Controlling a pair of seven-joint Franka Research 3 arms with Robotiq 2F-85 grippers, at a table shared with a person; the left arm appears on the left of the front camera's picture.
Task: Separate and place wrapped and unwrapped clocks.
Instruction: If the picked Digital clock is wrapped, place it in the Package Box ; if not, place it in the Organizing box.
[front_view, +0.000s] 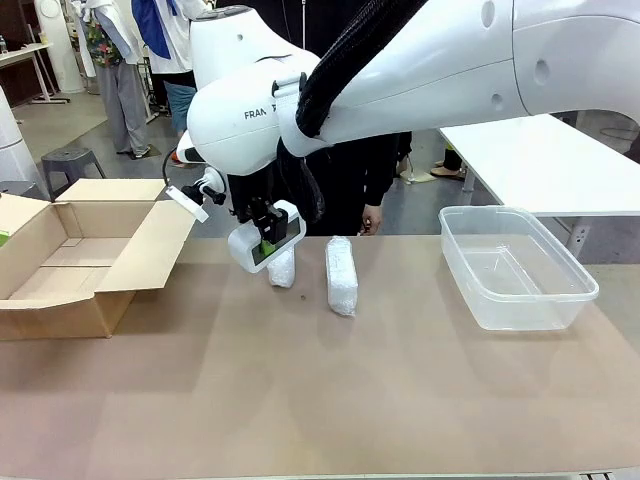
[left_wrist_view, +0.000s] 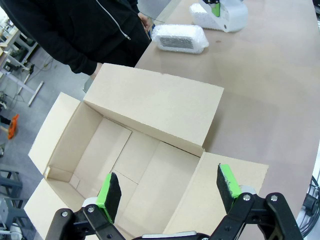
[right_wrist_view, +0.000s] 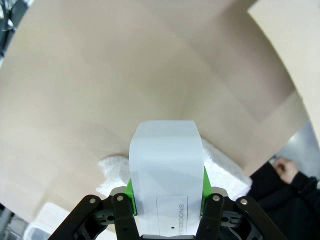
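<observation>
Your right gripper (front_view: 267, 240) pinches the bare clock (right_wrist_view: 165, 160), lifted just beside the cardboard box (front_view: 60, 300) above one wrapped clock (front_view: 282, 268), likely so you can sort it away from both wrapped ones, while your left gripper (left_wrist_view: 169, 192) hangs spread wide over the box.

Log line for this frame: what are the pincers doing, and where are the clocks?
right pincer: shut on bare clock, over one wrapped bundle | left pincer: open above cardboard box | other wrapped bundle: lying on table
</observation>
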